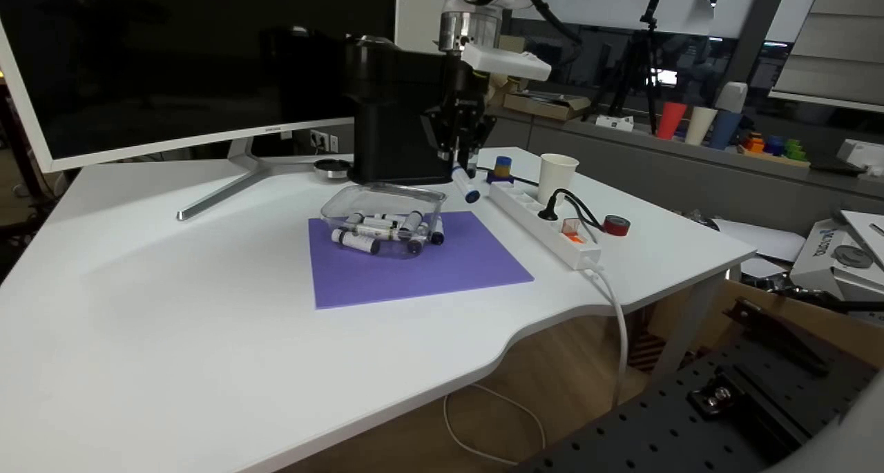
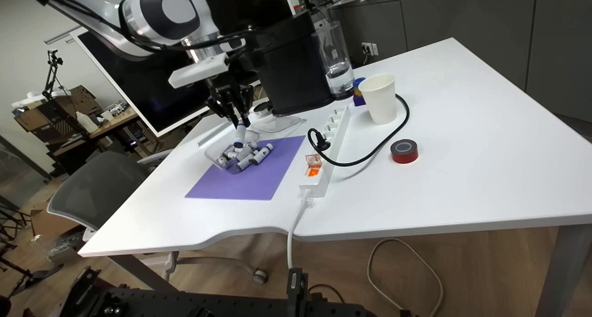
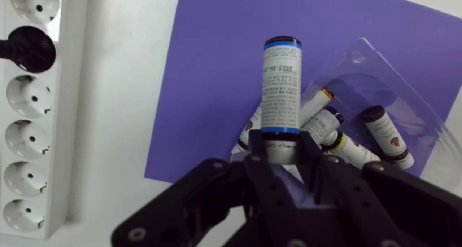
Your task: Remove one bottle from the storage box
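My gripper (image 1: 456,154) is shut on the cap end of a small white-labelled bottle with blue bands (image 3: 281,88). The bottle hangs tilted from the fingers in the air, and it shows in both exterior views (image 1: 465,183) (image 2: 240,134). The storage box is a clear plastic tray (image 1: 337,200) on a purple sheet, also seen in the wrist view (image 3: 408,83). Several other white-labelled, dark-ended bottles (image 3: 386,131) lie in it. One bottle (image 2: 262,154) appears to lie at the box's side on the sheet. The gripper partly hides the box in the wrist view.
The purple sheet (image 1: 414,280) lies under the box. A white power strip (image 1: 539,224) with a black plug stands beside it. A paper cup (image 2: 380,99), red tape roll (image 2: 404,151), tall black machine (image 1: 397,121) and monitor (image 1: 193,65) stand around. A clear plastic piece (image 2: 277,124) lies behind.
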